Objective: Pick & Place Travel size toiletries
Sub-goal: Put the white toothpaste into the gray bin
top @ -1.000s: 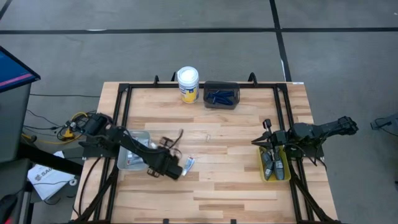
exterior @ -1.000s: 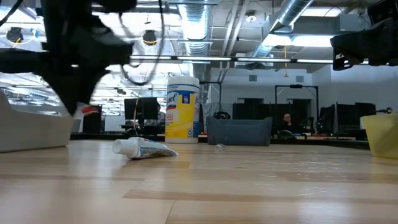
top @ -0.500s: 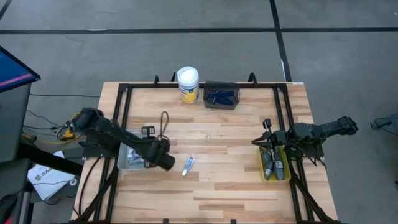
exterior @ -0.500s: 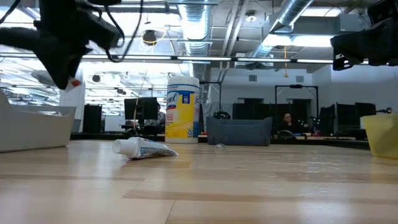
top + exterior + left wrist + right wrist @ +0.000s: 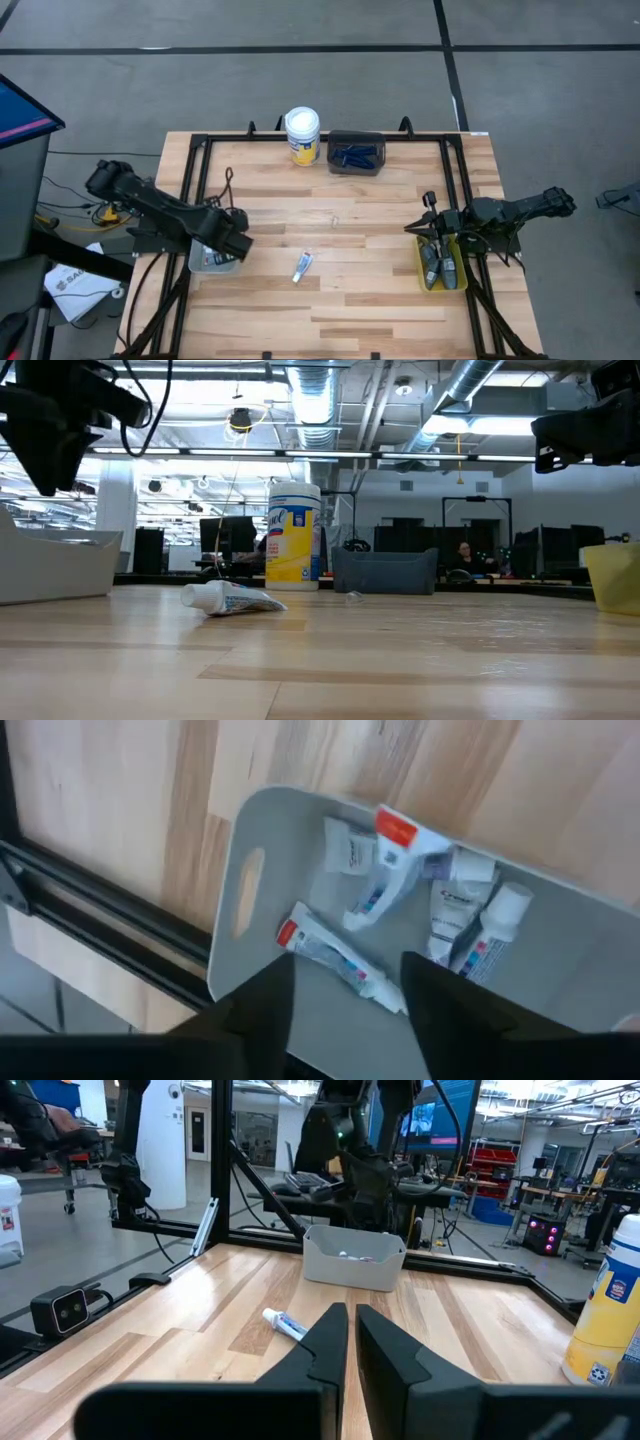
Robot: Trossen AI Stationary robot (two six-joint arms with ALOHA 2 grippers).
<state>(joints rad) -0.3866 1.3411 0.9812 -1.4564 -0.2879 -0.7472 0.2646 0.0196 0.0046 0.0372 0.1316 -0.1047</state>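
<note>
One white-and-blue tube [image 5: 301, 266] lies flat on the wood near the table's middle, also seen as the tube [image 5: 232, 599] in the low view. My left gripper [image 5: 238, 244] hangs open and empty over the clear tray [image 5: 199, 262]. In the wrist view my left gripper [image 5: 345, 978] looks down on several tubes [image 5: 385, 880] lying in that tray [image 5: 262, 840]. My right gripper [image 5: 431, 222] waits shut at the far end of the yellow tray [image 5: 421, 268], which holds dark grey pods [image 5: 441, 264]. Dark-blue razors [image 5: 357, 154] lie in the dark tray.
A white-lidded yellow jar [image 5: 302, 134] stands at the far edge beside the dark tray [image 5: 334, 165]. A black frame rail [image 5: 203, 165] runs around the tabletop. Bare wood lies between the loose tube and the yellow tray.
My left gripper has drawn back from beside the loose tube toward the table's left edge and risen, ending over the clear tray. The tube has stayed lying where it was. My right arm has kept still.
</note>
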